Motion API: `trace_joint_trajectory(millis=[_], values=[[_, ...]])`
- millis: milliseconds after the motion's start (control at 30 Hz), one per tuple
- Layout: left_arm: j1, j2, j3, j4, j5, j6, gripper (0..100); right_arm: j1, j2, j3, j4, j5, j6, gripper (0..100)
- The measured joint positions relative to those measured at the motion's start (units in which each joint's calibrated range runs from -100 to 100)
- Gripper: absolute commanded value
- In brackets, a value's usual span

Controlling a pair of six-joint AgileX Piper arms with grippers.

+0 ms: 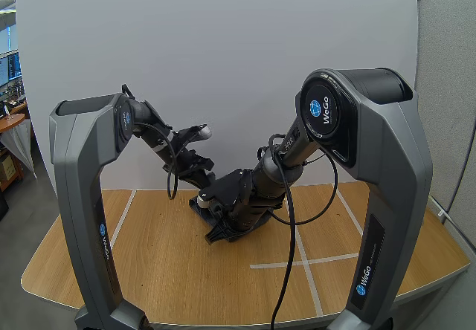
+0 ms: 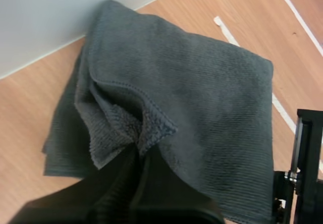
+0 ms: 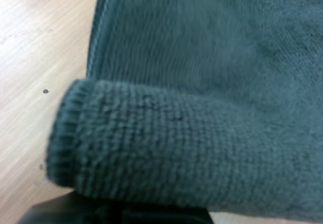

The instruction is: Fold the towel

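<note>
Clearly, the dark grey towel [image 2: 202, 98] lies at the far side of the wooden table [image 1: 149, 270], with one edge touching the foot of the white wall [image 1: 223, 47]. It is doubled over. The upper layer shows a stitched hem, and one corner is lifted and bunched. The left gripper [image 2: 139, 156] is closed on this bunched corner, and its tips pinch the cloth between them. The right gripper [image 1: 227, 222] is at another side of the towel, where a rolled fold of cloth lies over it; it is closed. Both grippers are near each other at the middle of the table. Toward the near edge and to both sides, wide wood surface gives room for moving. White tape lines [image 1: 297, 261] cross the surface, and one runs up to the towel's edge.
</note>
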Motion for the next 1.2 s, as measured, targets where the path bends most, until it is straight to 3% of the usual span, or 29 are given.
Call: trace_joint_trajectory(millis=[400,933,1200], values=[[-0.44,0.0,2.3,-1.6,0.2,2.2,0,0.0,-0.3,0.0,0.1,0.4,0.0,0],[-0.44,0.0,2.3,-1.9,0.2,2.6,0,-0.7,-21.8,3.2,0.0,27.2,-0.1,0],[-0.44,0.0,2.3,-2.0,0.2,2.8,0,-3.4,-28.2,3.8,-0.9,24.2,-0.1,0]])
